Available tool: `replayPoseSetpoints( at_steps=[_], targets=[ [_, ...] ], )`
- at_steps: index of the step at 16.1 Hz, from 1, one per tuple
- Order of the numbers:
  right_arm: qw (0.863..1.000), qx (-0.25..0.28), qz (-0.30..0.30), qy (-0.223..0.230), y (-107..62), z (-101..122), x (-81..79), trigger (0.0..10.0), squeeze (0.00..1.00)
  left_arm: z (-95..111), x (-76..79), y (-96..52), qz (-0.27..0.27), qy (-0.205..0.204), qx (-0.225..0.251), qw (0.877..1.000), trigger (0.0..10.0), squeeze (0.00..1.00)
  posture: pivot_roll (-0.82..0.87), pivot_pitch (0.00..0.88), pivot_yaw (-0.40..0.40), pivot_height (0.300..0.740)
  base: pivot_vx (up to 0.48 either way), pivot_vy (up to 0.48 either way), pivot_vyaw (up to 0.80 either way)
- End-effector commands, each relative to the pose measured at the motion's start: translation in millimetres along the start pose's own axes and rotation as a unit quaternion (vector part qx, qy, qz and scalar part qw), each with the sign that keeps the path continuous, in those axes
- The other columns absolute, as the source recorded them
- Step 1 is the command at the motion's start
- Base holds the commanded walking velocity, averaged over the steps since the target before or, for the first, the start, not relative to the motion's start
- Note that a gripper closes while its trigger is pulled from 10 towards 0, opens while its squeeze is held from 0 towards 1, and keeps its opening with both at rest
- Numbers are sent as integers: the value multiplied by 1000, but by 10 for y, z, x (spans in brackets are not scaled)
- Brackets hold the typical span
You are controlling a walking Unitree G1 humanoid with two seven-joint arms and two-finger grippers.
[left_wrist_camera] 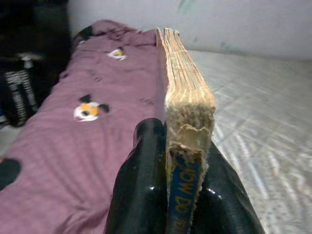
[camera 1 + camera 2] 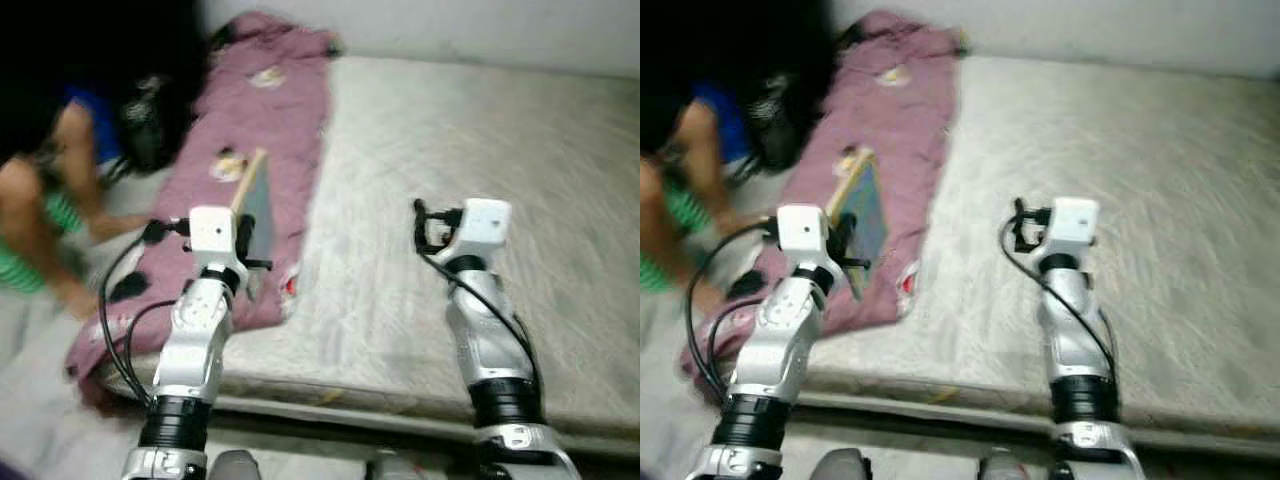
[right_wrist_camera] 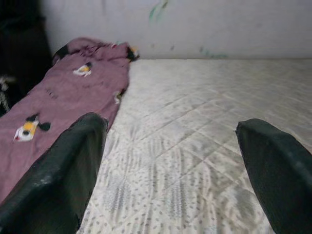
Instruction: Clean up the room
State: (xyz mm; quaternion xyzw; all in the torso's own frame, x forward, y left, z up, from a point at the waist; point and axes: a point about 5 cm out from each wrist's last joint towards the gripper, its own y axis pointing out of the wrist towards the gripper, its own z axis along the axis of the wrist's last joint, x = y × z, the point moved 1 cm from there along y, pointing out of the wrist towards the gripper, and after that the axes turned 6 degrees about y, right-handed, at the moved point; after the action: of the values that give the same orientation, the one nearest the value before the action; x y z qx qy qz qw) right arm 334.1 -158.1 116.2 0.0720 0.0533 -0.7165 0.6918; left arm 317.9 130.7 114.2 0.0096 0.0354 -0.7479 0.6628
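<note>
Left gripper (image 2: pixel 252 232) clamped on a book (image 2: pixel 254 200) above the mauve blanket (image 2: pixel 262 130) on the mattress (image 2: pixel 470 140); right gripper (image 2: pixel 424 226) raised over bare mattress; person (image 2: pixel 45 200) far left

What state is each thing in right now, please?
book: worn, held on edge above the blanket
left gripper: shut on the book
right gripper: open, empty, over the mattress
blanket: spread along the mattress's left side
mattress: bare
</note>
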Motion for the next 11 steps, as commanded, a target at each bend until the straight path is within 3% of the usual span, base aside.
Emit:
replayPoseSetpoints(
  at_steps=[1, 7, 11],
  targets=[
    [1000, -3, 10, -1, 15, -2, -70, 10000, 0, 36, -114, -6, 16, 5, 10, 1000, 10000, 0, 4, 0, -1, 740, 0, 0, -800],
    [1000, -3, 12, -3, 28, 4, -71, 10000, 0, 33, -90, -9, 12, 6, 14, 1000, 10000, 0, 6, 0, -5, 740, 0, 0, -778],
    [1000, -3, 14, -4, 36, 7, -81, 10000, 0, 53, -59, -18, -5, 3, 21, 1000, 10000, 0, 5, 0, -8, 740, 0, 0, 0]
  ],
)
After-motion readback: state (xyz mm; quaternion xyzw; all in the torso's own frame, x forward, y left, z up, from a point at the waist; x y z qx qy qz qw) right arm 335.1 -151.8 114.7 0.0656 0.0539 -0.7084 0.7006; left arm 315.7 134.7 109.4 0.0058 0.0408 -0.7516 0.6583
